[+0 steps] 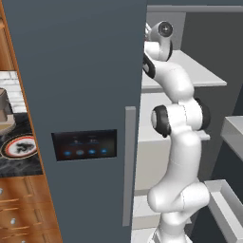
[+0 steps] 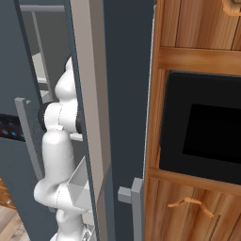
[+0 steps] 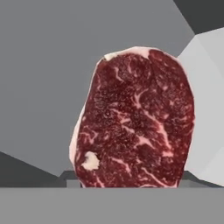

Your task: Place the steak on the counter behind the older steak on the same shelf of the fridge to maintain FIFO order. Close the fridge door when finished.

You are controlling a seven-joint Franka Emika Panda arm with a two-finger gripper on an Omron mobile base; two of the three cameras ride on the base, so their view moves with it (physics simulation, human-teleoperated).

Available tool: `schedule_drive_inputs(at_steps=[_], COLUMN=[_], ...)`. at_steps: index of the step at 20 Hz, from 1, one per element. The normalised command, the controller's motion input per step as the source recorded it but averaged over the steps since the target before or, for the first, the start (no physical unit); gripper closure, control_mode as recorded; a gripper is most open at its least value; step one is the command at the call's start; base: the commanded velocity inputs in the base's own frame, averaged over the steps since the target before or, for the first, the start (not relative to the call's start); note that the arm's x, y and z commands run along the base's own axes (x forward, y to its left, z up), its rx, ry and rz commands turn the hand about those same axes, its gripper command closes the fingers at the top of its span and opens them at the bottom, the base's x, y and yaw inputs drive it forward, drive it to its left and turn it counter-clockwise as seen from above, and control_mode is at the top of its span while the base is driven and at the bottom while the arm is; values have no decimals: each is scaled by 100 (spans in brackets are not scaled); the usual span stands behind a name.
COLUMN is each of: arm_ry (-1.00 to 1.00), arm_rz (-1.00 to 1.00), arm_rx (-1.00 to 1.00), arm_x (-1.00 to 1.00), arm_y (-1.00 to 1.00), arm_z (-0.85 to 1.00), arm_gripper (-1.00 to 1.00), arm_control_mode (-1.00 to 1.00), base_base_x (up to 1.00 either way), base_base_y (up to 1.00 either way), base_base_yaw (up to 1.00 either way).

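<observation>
Jaws pinch the steak [image 3: 133, 120], a flat oval slab, dark red with pale marbling.

No readable text anywhere — fridge door display [image 1: 84, 144] shows small blue lights, marks too blurred to read

arm [image 1: 178, 142] reaches into fridge [image 1: 209, 47] | fridge door [image 1: 76, 95] left of arm (counter [image 1: 21, 166] further left)

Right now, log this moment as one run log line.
stage: arm reaching into the open fridge | steak: close in front of hand camera, held | jaws: shut on steak | fridge door: open
</observation>
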Motion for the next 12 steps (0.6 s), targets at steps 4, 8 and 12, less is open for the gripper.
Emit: schedule_drive_inputs(at_steps=[4, 8, 12], arm_ry=[2, 0, 0], arm_rz=[0, 0, 0], arm_rx=[0, 0, 0], arm_x=[33, 26, 12], arm_y=[-3, -5, -3], arm_z=[-33, -9, 0], arm_gripper=[-100, -100, -100], arm_control_mode=[-100, -100, -100], base_base_x=[0, 0, 0], base_base_y=[0, 0, 0], base_base_yaw=[0, 0, 0])
